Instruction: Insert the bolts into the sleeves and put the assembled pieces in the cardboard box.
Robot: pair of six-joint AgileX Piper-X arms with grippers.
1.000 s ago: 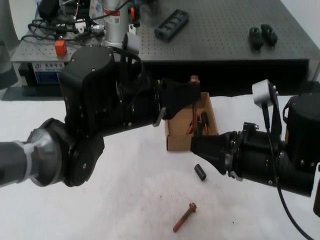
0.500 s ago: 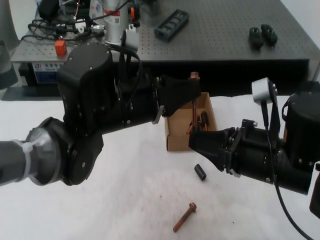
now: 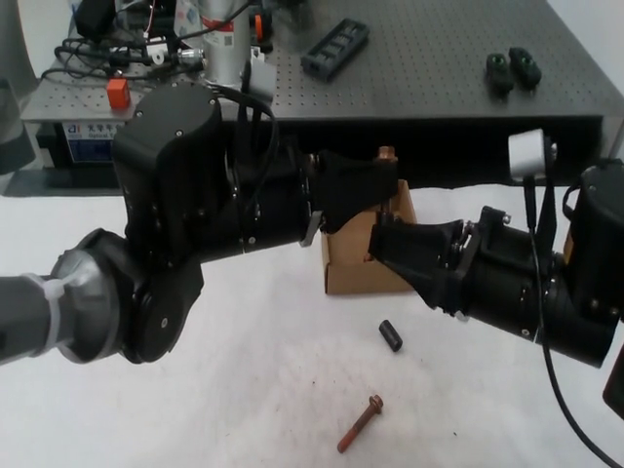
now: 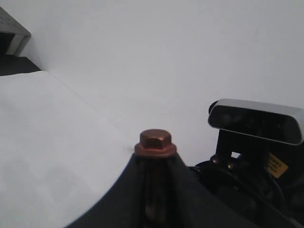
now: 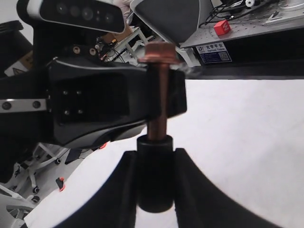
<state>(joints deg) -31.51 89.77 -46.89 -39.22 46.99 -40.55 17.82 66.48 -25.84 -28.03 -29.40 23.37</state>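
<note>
Left tool point(image 4: 155, 164): clamped on copper hex-head bolt point(image 4: 155, 142), upright, head up, above brown cardboard box point(image 3: 353, 273).
Right tool point(image 5: 154, 164): clamped on black cylindrical sleeve point(image 5: 154, 185), bolt shank meeting its top.
Since a second ago: right tool raised and drawn closer, now screening box interior.
On white-covered table point(image 3: 244, 390): loose black sleeve point(image 3: 391, 335), loose copper bolt point(image 3: 360, 423), both unmoved.

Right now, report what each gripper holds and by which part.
Left gripper: copper-coloured hex-head metal bolt, clamped by its shank just below the head. Right gripper: black cylindrical sleeve, clamped around its sides.
</note>
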